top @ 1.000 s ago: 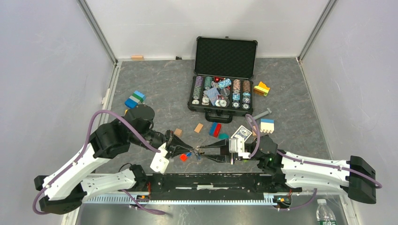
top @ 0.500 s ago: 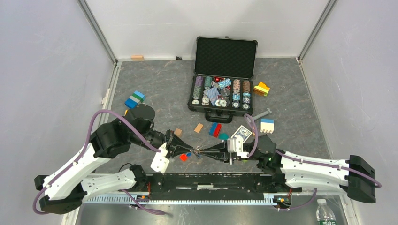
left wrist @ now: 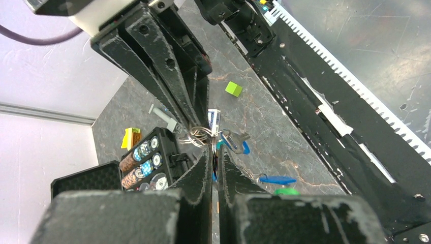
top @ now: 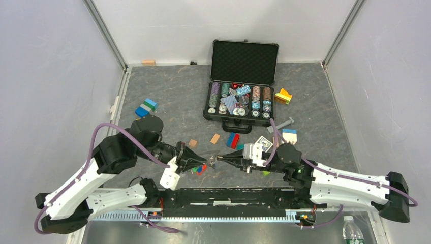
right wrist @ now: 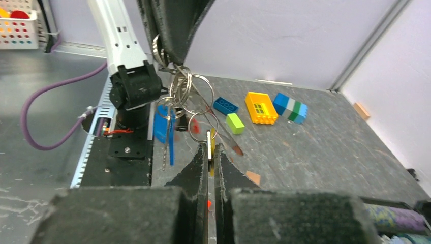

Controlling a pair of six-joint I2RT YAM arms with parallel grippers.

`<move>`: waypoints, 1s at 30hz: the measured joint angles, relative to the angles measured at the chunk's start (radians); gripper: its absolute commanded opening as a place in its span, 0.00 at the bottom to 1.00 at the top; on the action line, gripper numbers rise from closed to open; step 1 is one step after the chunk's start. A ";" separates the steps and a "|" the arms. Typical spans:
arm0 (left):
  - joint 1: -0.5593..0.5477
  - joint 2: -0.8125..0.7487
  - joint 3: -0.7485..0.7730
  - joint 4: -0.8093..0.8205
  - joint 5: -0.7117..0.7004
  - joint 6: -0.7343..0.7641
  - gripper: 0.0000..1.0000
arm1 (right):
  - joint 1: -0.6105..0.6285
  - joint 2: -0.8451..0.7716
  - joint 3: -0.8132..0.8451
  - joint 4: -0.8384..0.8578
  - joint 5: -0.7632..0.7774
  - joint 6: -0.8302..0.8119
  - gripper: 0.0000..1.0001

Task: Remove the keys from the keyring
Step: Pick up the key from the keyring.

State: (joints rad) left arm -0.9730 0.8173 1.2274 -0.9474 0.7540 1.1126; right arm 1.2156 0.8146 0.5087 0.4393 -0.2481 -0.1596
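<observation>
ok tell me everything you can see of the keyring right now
The keyring is a bunch of thin silver wire loops, linked and overlapping, held up in the air. The left end effector pinches the loops from one side; the right end effector is shut just below a smaller loop, seemingly on one of the keys that dangle from it.
</observation>
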 measured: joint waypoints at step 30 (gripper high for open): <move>0.000 -0.209 -0.463 0.636 -0.153 -0.554 1.00 | 0.005 -0.008 0.402 -0.652 0.350 -0.375 0.00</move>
State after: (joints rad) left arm -0.9730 0.6079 0.7639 -0.3111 0.6014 0.5587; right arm 1.2201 0.8066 0.9108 -0.2131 0.1017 -0.5350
